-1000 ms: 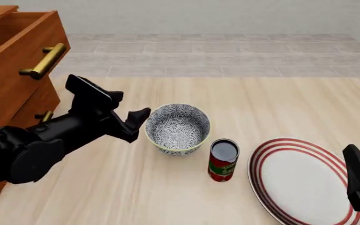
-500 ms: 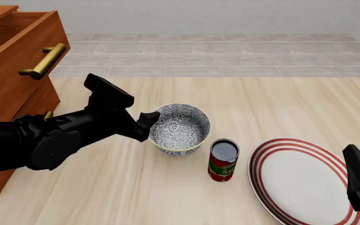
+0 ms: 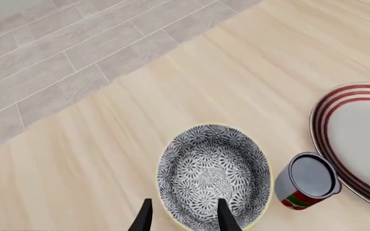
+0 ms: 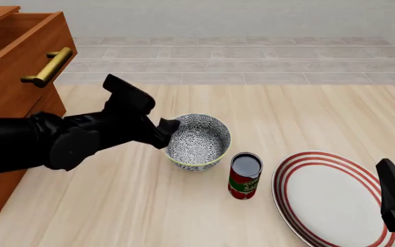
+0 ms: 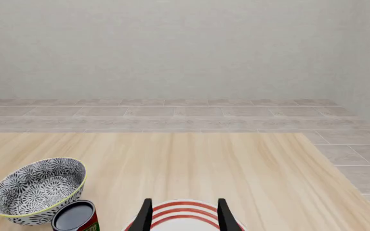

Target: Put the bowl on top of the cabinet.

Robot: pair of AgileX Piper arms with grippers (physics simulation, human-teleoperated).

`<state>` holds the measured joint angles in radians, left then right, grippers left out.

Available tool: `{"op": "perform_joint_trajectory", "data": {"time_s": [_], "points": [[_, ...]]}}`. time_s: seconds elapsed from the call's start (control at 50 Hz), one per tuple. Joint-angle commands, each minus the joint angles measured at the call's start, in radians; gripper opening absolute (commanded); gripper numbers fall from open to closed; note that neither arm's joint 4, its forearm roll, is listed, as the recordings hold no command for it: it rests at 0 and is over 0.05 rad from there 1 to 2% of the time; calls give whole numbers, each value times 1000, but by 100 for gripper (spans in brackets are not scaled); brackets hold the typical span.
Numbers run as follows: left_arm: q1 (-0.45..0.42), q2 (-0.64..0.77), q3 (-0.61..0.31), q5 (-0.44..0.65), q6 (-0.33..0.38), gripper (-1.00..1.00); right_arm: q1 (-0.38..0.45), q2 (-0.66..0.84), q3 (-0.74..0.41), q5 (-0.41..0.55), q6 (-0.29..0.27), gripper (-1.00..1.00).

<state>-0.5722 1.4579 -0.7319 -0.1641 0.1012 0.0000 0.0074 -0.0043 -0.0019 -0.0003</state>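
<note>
At the table's 9 o'clock edge stood the cabinet, reddish-brown, a brass handle jutting from a drawer front. From there the left gripper reached over the near rim of the bowl, which sat on the table near its middle. The wrist camera showed the fingers parted narrowly and straddling that rim, one tip outside the wall, one over the patterned inside, not yet closed on it.

At the bowl's 4 o'clock, just beside it, stood an opened can; farther toward 3 o'clock lay a red-ringed plate. The right gripper hung above the plate, fingers apart and holding nothing.

The risk lay in the thin one-sided grip: pinched at a single point on the rim, the bowl could likely tip or slide free on the lift. A push rather than a pinch could shove it into the can. The swing toward 9 o'clock also had to clear the drawer and its handle, or the bowl might be knocked loose.
</note>
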Motion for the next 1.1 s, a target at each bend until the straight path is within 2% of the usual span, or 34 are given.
{"op": "perform_joint_trajectory", "data": {"time_s": [0.02, 1.1], "points": [[17, 17, -26, 21, -5, 100, 0, 0, 0, 0, 0, 100], [73, 203, -107, -14, -2, 100, 0, 0, 0, 0, 0, 100]]}}
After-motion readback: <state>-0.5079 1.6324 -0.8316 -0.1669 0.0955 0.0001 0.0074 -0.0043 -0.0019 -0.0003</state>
